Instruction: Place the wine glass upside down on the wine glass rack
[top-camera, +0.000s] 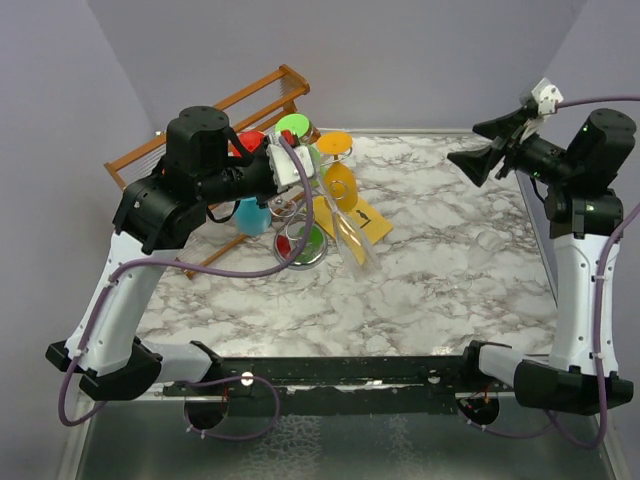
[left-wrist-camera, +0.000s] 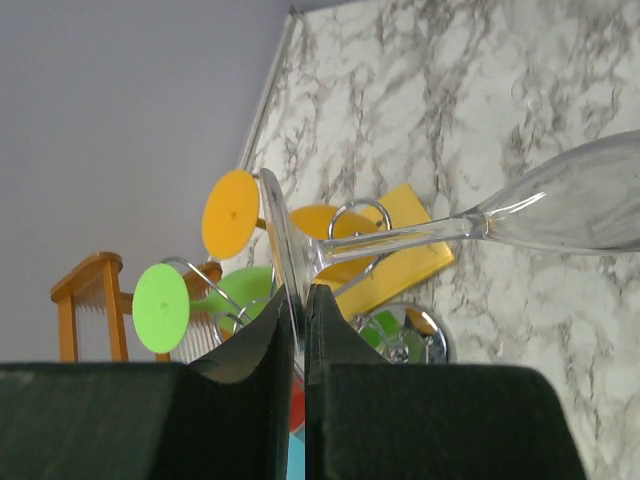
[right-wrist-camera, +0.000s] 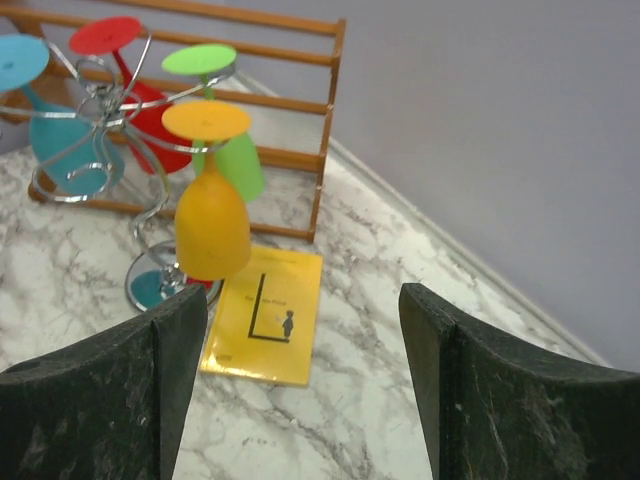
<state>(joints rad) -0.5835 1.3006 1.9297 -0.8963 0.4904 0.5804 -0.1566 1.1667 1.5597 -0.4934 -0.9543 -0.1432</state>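
**Glass in hand beside the rack, not yet hung**

The left claw (left-wrist-camera: 298, 305) is closed tight on the rim of the foot of the clear wine glass (left-wrist-camera: 560, 205). The glass lies roughly level, its bowl pointing to the near right, above the yellow card (right-wrist-camera: 265, 315) and just right of the wine glass rack (right-wrist-camera: 148, 288), which stands at the far left of the bench (top-camera: 450, 270). The right claw (right-wrist-camera: 300, 300) hangs wide open and empty at the far right, well apart from all of it.

By the look of it, this is the carrying step: the glass is gripped and beside the rack, but its stem is in no wire loop. The next move calls for tipping the bowl downward, then sliding the stem sideways into a free loop so the foot rests on the wire.

Room is tight. An orange glass (right-wrist-camera: 212, 225), a green glass (right-wrist-camera: 235, 165), a red glass (right-wrist-camera: 140, 100) and a blue glass (right-wrist-camera: 60, 140) already hang there, the orange nearest the clear one. A wooden rack (right-wrist-camera: 325, 120) stands just behind.
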